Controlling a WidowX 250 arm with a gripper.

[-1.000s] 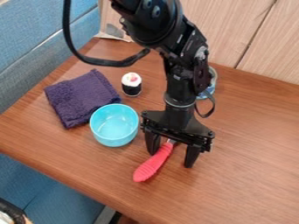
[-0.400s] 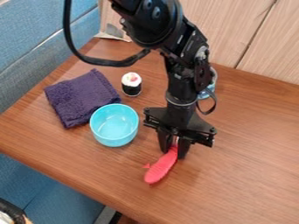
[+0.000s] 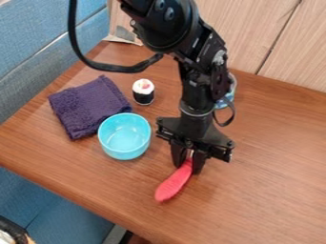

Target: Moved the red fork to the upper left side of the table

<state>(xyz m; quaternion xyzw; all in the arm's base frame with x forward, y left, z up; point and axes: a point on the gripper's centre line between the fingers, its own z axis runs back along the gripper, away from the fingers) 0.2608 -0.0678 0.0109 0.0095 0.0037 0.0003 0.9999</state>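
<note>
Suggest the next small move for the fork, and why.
I'd probably lift the pincer slightly, straight up: it is closed on the red fork near its handle's upper end, and the blue bowl and purple towel lie to the upper left, so the fork should likely rise before crossing.

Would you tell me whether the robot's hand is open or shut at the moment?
Shut on the red fork: the hand has its two fingers close together, with the fork between them.
</note>
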